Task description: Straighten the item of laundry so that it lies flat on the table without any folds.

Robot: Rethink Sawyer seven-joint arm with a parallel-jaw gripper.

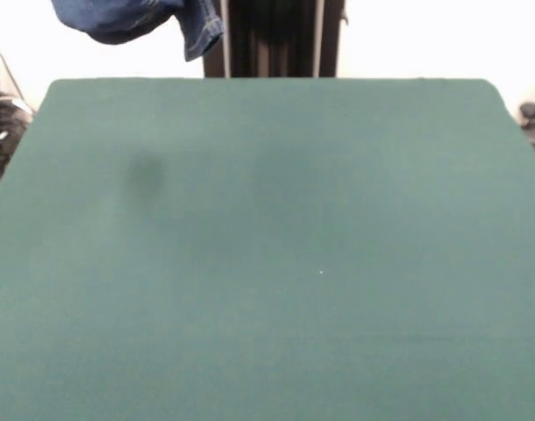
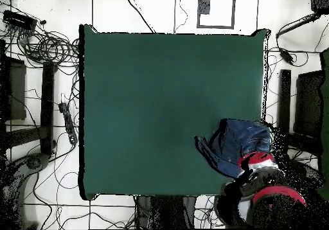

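The blue denim jeans with faded pale patches [image 1: 136, 19] are seen bunched and lifted clear of the large dark green cloth-covered tabletop [image 1: 267, 246]; in the front view they hang above the tabletop's far left corner, with a hemmed leg end drooping lowest. In the overhead view the same bundle [image 2: 241, 144] is found over the tabletop's edge nearest the robot's base, beside the red and black arm [image 2: 263, 169].

The denim is judged fairly heavy for cloth, limp yet thick, so folds are likely to stay pressed in unless the fabric is dragged or shaken out. It is not fragile and not slippery against cloth. A hem or the waistband is judged the best place to take hold, since a single layer there can be pulled outward.

The hand itself is hidden by the cloth and arm, but it is closed, pinching the denim.

Nothing is seen lying on the tabletop. Cables and dark equipment [image 2: 38, 47] are spread on the floor beyond the tabletop's edges, well apart from the jeans.
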